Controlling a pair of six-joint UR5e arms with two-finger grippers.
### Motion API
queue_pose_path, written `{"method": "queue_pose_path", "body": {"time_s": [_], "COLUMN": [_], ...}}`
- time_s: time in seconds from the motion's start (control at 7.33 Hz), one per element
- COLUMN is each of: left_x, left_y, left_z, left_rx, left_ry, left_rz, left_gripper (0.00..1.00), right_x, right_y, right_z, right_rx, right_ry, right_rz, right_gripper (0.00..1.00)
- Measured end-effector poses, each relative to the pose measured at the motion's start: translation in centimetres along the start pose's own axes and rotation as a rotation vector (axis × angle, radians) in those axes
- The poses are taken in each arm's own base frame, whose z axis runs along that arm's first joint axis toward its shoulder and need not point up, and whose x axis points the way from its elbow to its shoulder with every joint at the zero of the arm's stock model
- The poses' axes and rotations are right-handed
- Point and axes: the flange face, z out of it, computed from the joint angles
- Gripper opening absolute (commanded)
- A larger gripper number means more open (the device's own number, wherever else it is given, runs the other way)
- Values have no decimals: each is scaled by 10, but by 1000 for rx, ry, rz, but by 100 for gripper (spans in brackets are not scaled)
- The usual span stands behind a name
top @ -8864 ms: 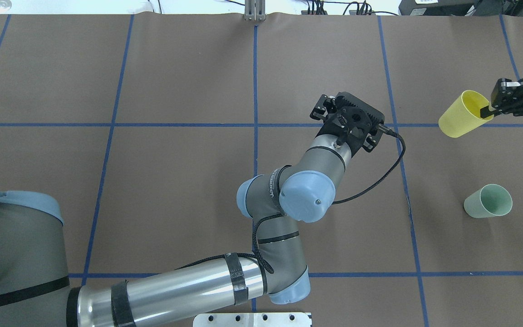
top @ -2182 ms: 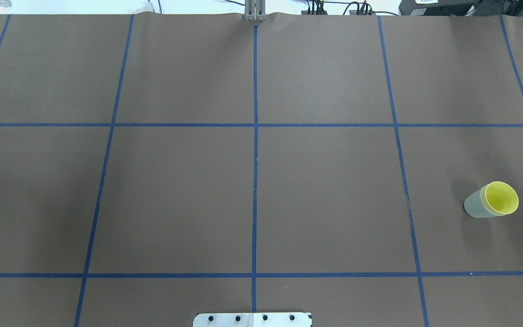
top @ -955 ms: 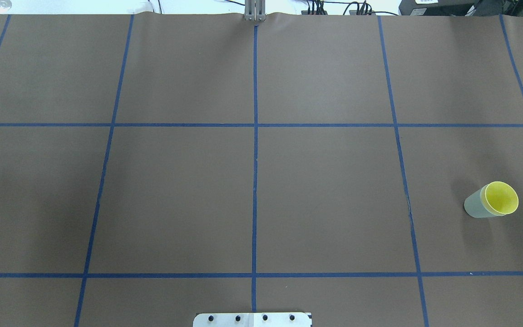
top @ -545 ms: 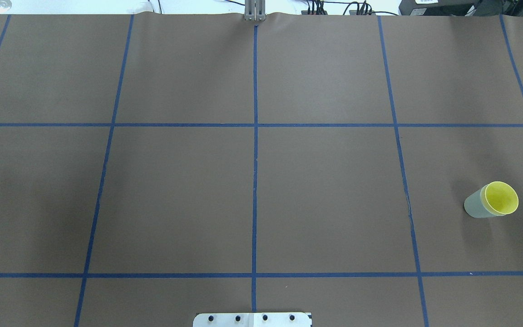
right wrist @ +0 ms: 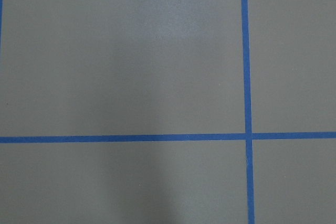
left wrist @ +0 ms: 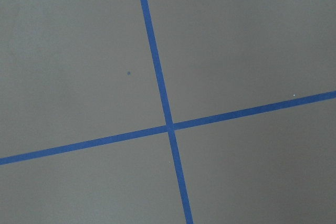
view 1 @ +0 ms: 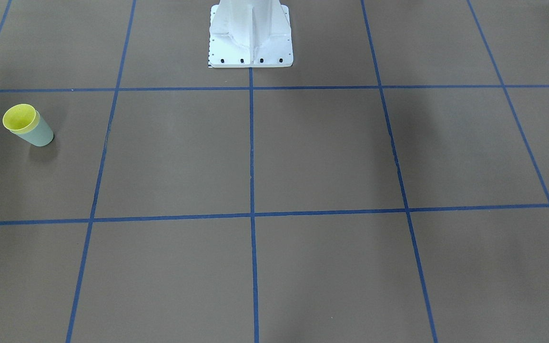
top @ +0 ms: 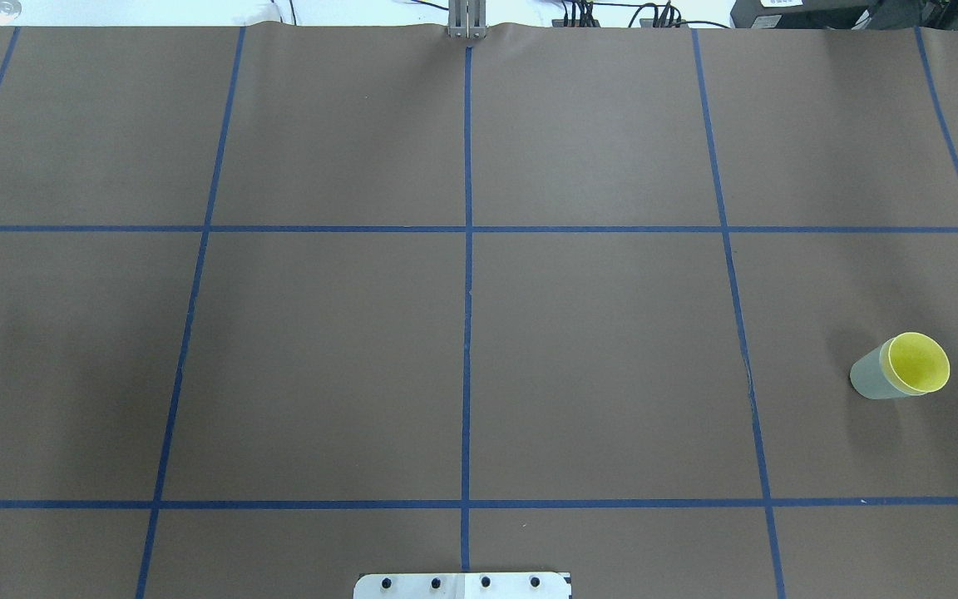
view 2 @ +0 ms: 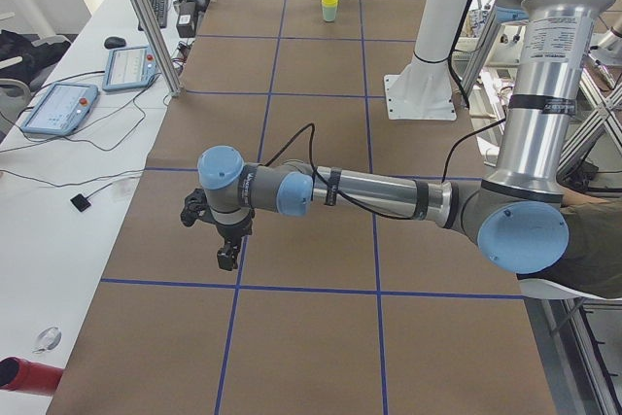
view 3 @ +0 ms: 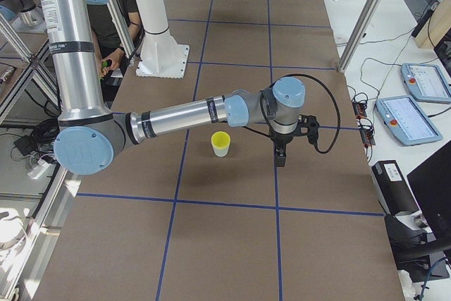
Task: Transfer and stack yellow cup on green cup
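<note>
**Exterior front-facing:** Caught the yellow cup [view 1: 19,118] nested upright in the green cup [view 1: 40,136], with just its bright rim above the pale one, at the far left of the brown tabletop [view 1: 303,157], on the robot's right side. Framed the white robot base [view 1: 250,33] at top centre, with blue tape lines [view 1: 251,143] gridding the surface.

**Overhead exterior:** Found the yellow cup [top: 918,363] seated in the green cup [top: 868,378] near the right edge, inside one taped square and well apart from the base plate [top: 462,585] at bottom centre.

**Exterior left:** Showed the left arm [view 2: 369,187] stretched low over the tabletop, with the left tool [view 2: 226,258] pointed down near a tape line. Could not tell whether spread or pressed together. Placed the yellow cup [view 2: 330,0] and the green cup [view 2: 330,14] beneath it small at the tabletop's far end.

**Exterior right:** Showed the right arm [view 3: 183,114] reaching out level, with the right tool [view 3: 280,156] hanging point-down near the stack but apart from it. Could not tell here either whether spread or pressed together. Set the yellow cup [view 3: 220,137] in the green cup [view 3: 221,151], upright beside a tape line.

**Left wrist-mounted:** Looked down on a tape crossing [left wrist: 169,126] on brown tabletop.

**Right wrist-mounted:** Took in another tape crossing [right wrist: 248,136], at lower right.
</note>
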Motion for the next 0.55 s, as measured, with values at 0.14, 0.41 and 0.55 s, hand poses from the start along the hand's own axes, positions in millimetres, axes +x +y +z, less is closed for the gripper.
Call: {"method": "queue_pose_path", "body": {"time_s": [0.14, 0.41, 0.55], "left_x": [0, 2, 3], "left_y": [-1, -2, -2], "left_z": [0, -3, -4], "left_rx": [1, 6, 8], "left_ry": [0, -1, -1], "left_rz": [1, 4, 6], "left_gripper": [100, 100, 100], "right_x": [0, -1, 0], "right_y": [0, -1, -1], "right_z": [0, 0, 0], "right_rx": [1, 1, 0], "right_ry": [-1, -2, -2], "right_rz": [-1, -1, -1], "right_gripper": [100, 100, 100]}}
